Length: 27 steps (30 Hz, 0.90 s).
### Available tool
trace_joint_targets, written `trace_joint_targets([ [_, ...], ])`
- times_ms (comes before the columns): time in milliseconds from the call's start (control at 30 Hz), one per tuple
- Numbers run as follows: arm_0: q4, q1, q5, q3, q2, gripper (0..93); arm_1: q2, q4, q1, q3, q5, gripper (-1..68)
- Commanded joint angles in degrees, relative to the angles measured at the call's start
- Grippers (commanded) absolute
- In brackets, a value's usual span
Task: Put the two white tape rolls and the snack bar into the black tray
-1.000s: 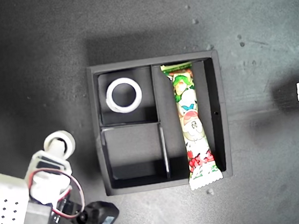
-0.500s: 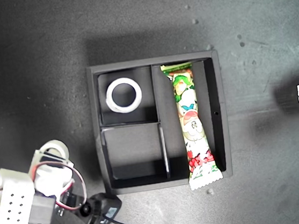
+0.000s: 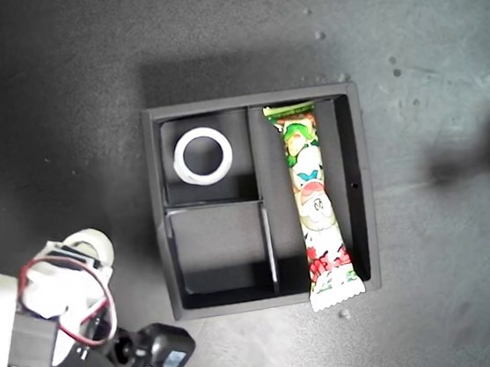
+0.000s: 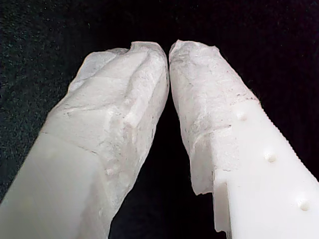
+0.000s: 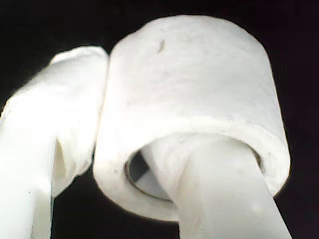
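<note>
On the dark worktop, my second gripper (image 5: 149,164), jaws clamped through the small thick white tape roll (image 3: 90,246), has drawn back from the square black tray (image 3: 165,246) whose small compartment awaits it.

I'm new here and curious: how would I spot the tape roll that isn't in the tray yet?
Find the black tray. Off its wall, toward the exterior view's left, sits my second hand. It holds the roll, one finger through its hole; the other roll lies flat in a small compartment.
</note>
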Motion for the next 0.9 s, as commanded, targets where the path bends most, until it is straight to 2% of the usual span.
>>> trace_joint_targets([
  [0,1.32,-1.67,2.64,-1.23,7.21,0.0,-0.18,0.26,-0.53,0.70,0.79,2.9],
  [200,1.85,-5.10,9.84,-6.15,10.63,0.0,0.44,0.18,6.15,0.70,-15.03,2.8],
  [533,-2.11,-6.68,18.90,-23.55,-1.05,0.0,0.44,0.09,5.01,0.70,-18.54,2.8],
  [867,-2.64,-6.42,19.42,-41.92,-26.54,0.0,0.53,0.09,3.69,0.79,-18.63,2.8],
])
